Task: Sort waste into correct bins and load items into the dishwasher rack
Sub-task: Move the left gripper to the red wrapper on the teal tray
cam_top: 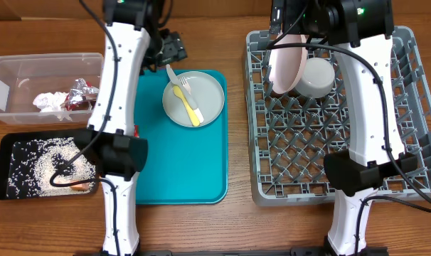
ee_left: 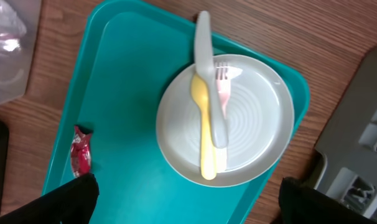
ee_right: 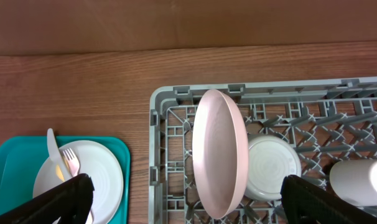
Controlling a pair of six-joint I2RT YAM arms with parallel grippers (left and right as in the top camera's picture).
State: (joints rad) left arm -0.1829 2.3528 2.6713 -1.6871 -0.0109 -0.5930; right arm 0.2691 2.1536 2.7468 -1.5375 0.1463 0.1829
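A pale grey-green plate point(cam_top: 210, 103) point(ee_left: 257, 124) lies on the teal tray point(cam_top: 180, 167). On it rest a yellow utensil point(ee_left: 206, 137), a pale fork point(ee_left: 221, 79) and a pale knife point(ee_left: 204, 56). My left gripper point(cam_top: 170, 47) point(ee_left: 188, 210) hovers open above the tray's far end, nothing between its fingers. A small red packet point(ee_left: 81, 154) lies on the tray's left side. In the grey dishwasher rack point(cam_top: 308, 149) a pale pink plate point(cam_top: 286, 65) point(ee_right: 219, 155) stands on edge beside a white bowl point(cam_top: 317, 77) point(ee_right: 272, 168). My right gripper point(cam_top: 292, 27) point(ee_right: 195, 210) hangs open above that plate, fingers well apart from it.
The clear tub point(cam_top: 16, 75) at the far left holds a foil ball point(cam_top: 82, 88) and a white napkin point(cam_top: 50, 102). The black tray point(cam_top: 9, 153) in front of it holds rice point(cam_top: 41, 171) and an orange cube point(cam_top: 79, 187). A white cup point(ee_right: 363, 182) sits in the rack.
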